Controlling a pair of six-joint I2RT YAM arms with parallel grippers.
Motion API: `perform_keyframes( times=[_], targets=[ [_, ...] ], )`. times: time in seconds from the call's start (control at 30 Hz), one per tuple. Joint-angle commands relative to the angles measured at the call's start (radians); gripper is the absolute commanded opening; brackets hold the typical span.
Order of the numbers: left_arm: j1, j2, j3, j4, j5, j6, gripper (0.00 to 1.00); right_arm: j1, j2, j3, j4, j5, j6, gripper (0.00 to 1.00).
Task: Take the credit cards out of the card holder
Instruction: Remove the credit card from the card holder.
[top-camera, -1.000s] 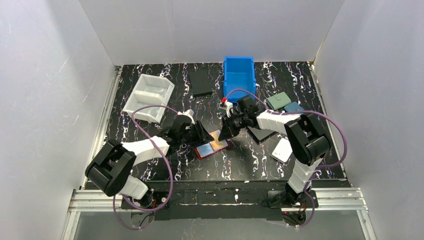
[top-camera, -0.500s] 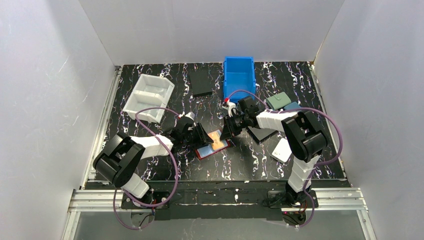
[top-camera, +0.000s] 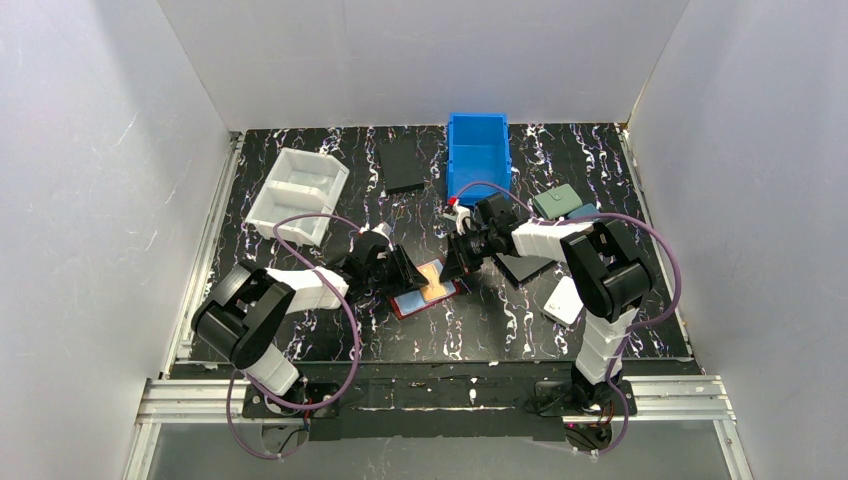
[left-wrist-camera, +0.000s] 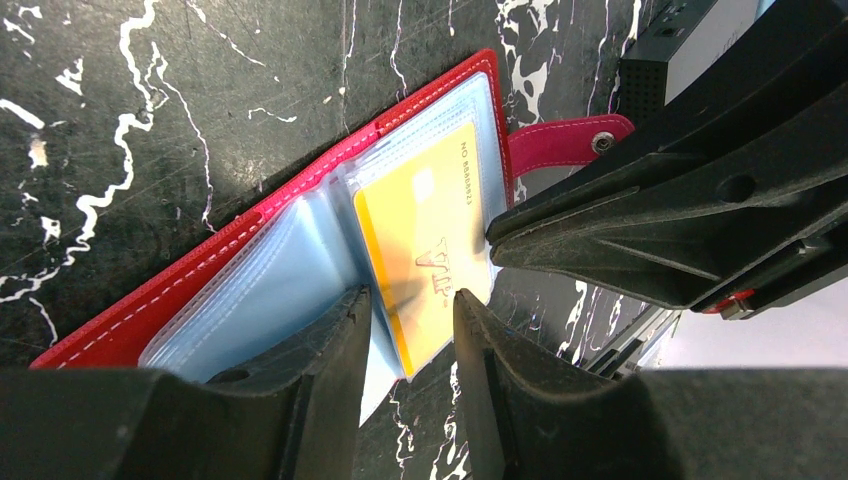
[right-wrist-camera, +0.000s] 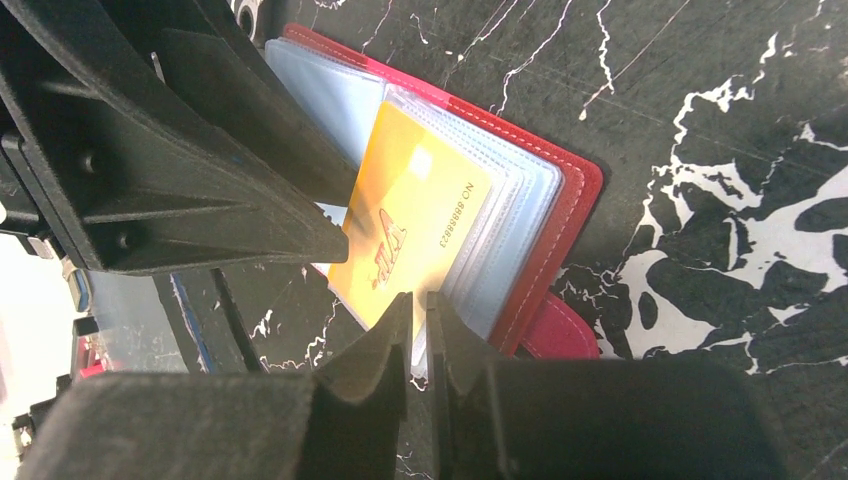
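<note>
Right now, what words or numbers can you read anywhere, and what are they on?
"VIP": red letters on the orange card in the red wallet.
"NO 888888": along that card's edge; its last digits are too small to be sure.
Nothing else can be read.

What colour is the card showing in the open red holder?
Yellow-orange, with reddish lettering; the card shows best in the right wrist view.

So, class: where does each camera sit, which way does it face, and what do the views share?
Top: above and behind, looking down on the table; both arms show.
Left wrist: looks down past the left gripper at the card holder.
Right wrist: looks down past the right gripper from the opposite side.
Shared: orange card.
</note>
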Motion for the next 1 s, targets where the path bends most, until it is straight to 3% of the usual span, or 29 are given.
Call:
perform_keyframes(
  times=[0.0, 0.13, 0.43, 0.97],
  targets=[
    [0.001, 0.034, 0.010, -0.044, -0.017, 0.023, 0.35, -0.002, 0.020, 0.033, 0.001, -0.009, -0.004, 0.16],
    [0.002, 0.034, 0.004, -0.043, -0.023, 0.020, 0.34, -0.006, 0.008, 0.042, -0.025, 0.051, -0.020, 0.17],
    [0.002, 0.052, 0.004, -0.043, -0.022, 0.016, 0.34, -0.022, -0.021, 0.019, 0.027, 0.007, 0.011, 0.21],
    [0.002, 0.053, 0.003, -0.042, -0.017, 0.016, 0.33, -0.022, 0.003, 0.014, 0.038, -0.042, 0.038, 0.16]
  ],
)
